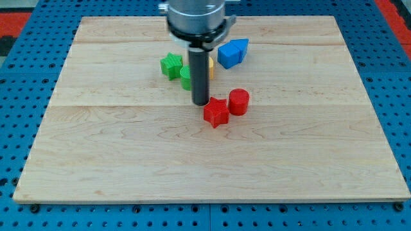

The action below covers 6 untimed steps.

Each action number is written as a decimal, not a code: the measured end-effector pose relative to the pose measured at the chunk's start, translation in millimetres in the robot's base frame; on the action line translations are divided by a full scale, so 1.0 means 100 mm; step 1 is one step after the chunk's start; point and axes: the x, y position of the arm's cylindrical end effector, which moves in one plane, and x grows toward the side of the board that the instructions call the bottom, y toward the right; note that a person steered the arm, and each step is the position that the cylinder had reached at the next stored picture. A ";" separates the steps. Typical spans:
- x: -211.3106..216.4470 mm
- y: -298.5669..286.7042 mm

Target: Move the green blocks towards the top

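Red star block [216, 112] at 4 o'clock of my tip [201, 103]; green blocks [171, 65] at 11 o'clock; fingerless rod grasps nothing.

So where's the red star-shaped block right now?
The red star block lies near the board's middle, beside the red cylinder on the view's right, with my tip just up-left of it.

Light wood desk [96, 167], pale planks w/ grain lines running left-right, fills most of view. Under it: blue pegboard base [19, 77] w/ rows of small holes. Red patches at top corners [393, 13]. Even, soft light.
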 end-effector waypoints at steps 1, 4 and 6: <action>-0.26 -0.17; -0.83 -1.24; -0.49 -0.44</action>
